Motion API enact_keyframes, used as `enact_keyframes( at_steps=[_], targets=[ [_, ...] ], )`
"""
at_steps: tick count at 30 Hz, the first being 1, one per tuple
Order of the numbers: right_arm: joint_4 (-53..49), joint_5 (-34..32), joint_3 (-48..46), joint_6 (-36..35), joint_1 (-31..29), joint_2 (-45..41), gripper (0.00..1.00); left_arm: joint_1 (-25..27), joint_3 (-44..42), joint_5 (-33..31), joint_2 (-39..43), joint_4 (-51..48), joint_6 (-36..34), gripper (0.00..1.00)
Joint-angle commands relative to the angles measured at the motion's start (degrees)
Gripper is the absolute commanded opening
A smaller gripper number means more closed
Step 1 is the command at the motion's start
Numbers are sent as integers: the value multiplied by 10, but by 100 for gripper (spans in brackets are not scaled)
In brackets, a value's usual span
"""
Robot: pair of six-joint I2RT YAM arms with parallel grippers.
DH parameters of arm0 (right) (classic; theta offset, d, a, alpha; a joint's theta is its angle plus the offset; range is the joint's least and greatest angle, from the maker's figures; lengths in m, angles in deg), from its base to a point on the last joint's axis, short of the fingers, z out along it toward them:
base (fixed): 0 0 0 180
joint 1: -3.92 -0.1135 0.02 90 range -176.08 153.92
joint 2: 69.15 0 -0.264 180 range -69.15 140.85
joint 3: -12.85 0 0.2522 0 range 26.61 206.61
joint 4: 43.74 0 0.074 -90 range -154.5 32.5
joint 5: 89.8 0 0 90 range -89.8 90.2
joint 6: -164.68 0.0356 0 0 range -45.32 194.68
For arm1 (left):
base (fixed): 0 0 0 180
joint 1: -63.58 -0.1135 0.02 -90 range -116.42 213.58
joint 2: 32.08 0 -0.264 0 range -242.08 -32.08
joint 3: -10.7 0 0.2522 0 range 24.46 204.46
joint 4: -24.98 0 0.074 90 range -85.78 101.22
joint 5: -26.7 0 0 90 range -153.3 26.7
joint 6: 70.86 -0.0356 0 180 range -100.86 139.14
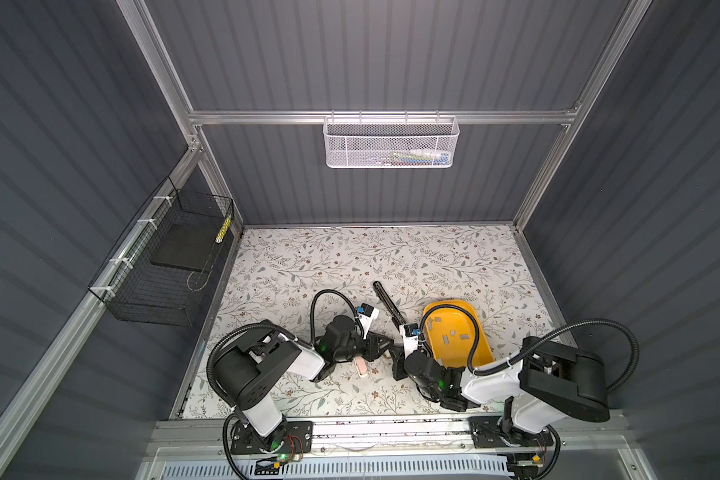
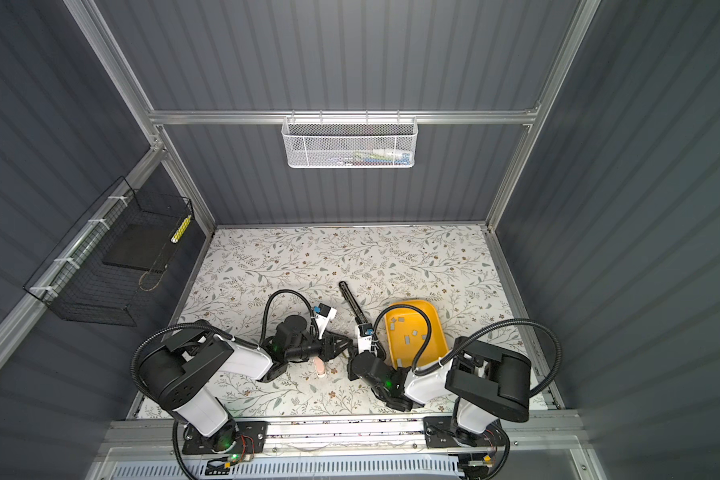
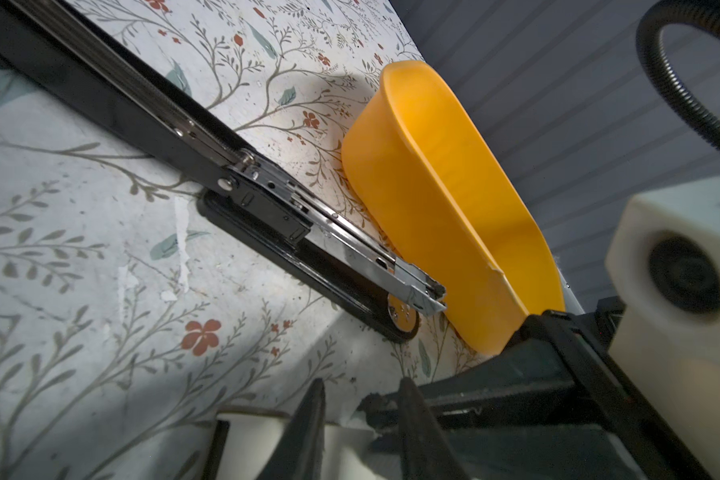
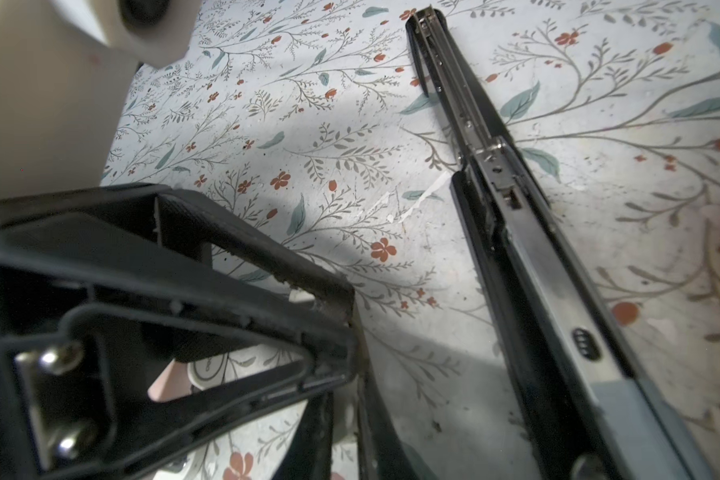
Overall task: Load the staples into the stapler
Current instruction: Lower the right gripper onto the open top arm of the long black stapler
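The staples (image 1: 452,333) are contained in the tray (image 1: 454,304), outside both jaws, while the left gripper (image 3: 362,395) and right gripper (image 4: 346,411) are positioned close together beside the opened stapler (image 1: 385,300), each narrowly parted, any hold indiscernible.

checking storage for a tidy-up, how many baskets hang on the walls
2: a white mesh basket on the back wall, a black wire basket on the left wall. None looks hidden.

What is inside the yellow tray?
Several grey staples lie loose in the yellow tray. The right arm and its black cable cover the near end, so anything there is hidden.
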Motion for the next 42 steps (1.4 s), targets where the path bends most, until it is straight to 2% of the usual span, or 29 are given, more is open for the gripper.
enact_keyframes(
  at_steps=[1, 7, 10, 15, 18, 23, 27, 31, 36, 40, 42],
  targets=[
    [-102, 9, 17, -24, -3, -27, 24, 4, -6, 0, -2, -87, -6, 36],
    [-184, -23, 38, -23, -1, -103, 35, 4, 55, -47, 71, -234, -55, 45],
    [-230, -38, 28, -5, 1, -137, 43, 3, 81, -76, 93, -282, -73, 54],
    [-282, -67, -17, 39, 5, -185, 50, -9, 106, -87, 115, -314, -80, 60],
    [-310, -80, -38, 49, 16, -220, 62, -24, 115, -86, 120, -322, -70, 65],
    [-272, -57, -68, 26, 53, -226, 69, -41, 134, -80, 110, -332, -58, 73],
    [-193, -25, -64, -42, 78, -177, 69, -49, 152, -73, 90, -340, -52, 78],
    [-138, -5, -27, -89, 104, -96, 64, -68, 167, -59, 63, -341, -31, 83],
    [-98, 5, 7, -124, 114, -34, 45, -81, 198, -64, 31, -373, -13, 85],
    [-93, 24, 20, -127, 114, -22, 24, -81, 215, -82, 10, -379, 3, 87],
    [-92, 36, 24, -123, 114, -20, 19, -81, 234, -83, -13, -380, 9, 88]
  ],
)
